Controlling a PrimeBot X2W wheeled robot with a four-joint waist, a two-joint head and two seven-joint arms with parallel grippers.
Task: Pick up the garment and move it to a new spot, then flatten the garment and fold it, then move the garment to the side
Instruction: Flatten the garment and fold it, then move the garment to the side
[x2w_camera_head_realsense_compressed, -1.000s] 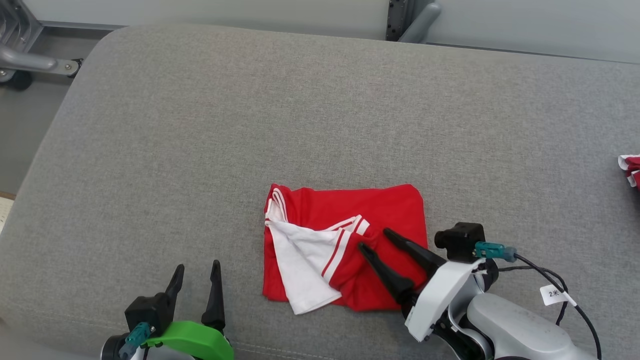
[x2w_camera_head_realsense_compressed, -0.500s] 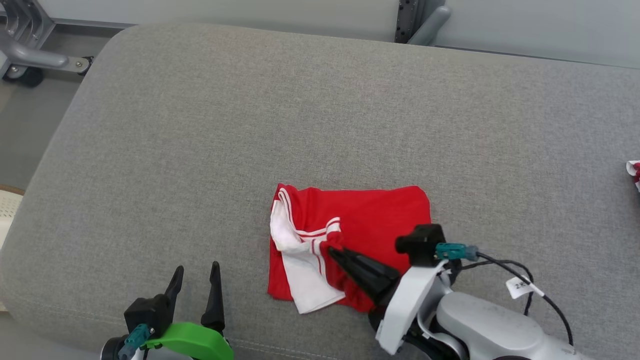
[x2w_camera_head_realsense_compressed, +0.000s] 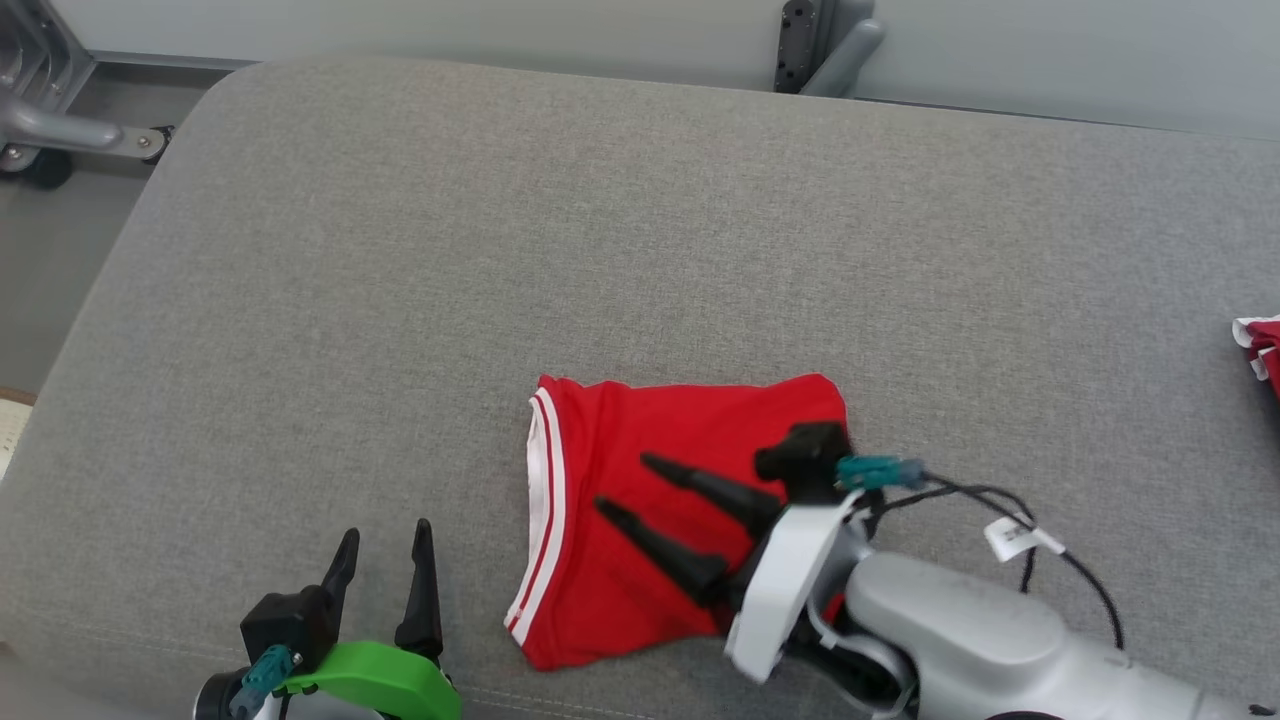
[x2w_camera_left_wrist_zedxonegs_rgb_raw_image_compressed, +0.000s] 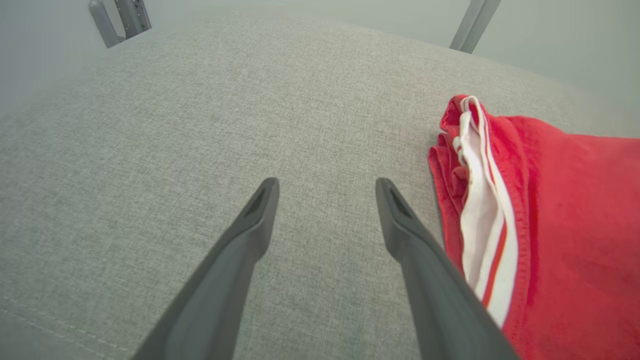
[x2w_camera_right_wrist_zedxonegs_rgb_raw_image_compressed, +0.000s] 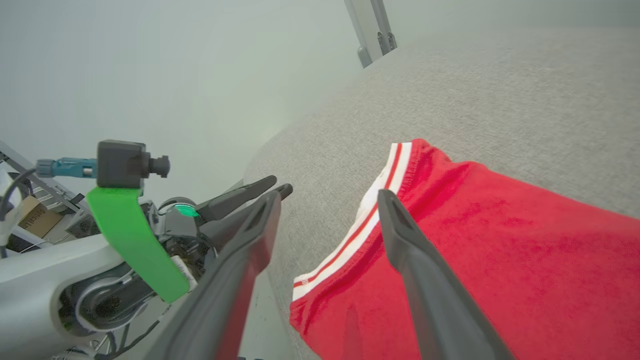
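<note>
2 tools gape empty: left tool (x2w_camera_head_realsense_compressed: 385, 532) beside the garment (x2w_camera_head_realsense_compressed: 690, 420), right tool (x2w_camera_head_realsense_compressed: 622, 482) over it.

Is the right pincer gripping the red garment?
No, the right pincer has its jaws wide apart above the garment, with no cloth pinched between them.

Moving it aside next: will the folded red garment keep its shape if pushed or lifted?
Probably not: the red garment is thin, layered cloth, so lifting one edge would likely unfold it. Pushing may bunch it, since the grey cushion looks coarsely woven. It seems light.
</note>
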